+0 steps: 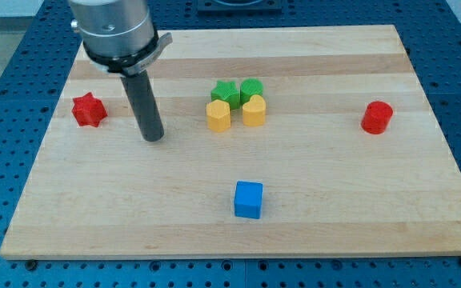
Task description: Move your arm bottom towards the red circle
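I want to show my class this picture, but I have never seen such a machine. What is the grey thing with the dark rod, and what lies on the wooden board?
The grey thing is the end of a robot arm. It has no hand: it ends in a dark rod, and my tip slides on the wooden board to push blocks. It holds nothing. There is one camera, looking down at the board from the front.

On the board lie a red star just to the view's left of my tip, two green blocks and two yellow blocks clustered in the middle, a blue cube nearer the view's bottom, and the red circle far to the view's right.
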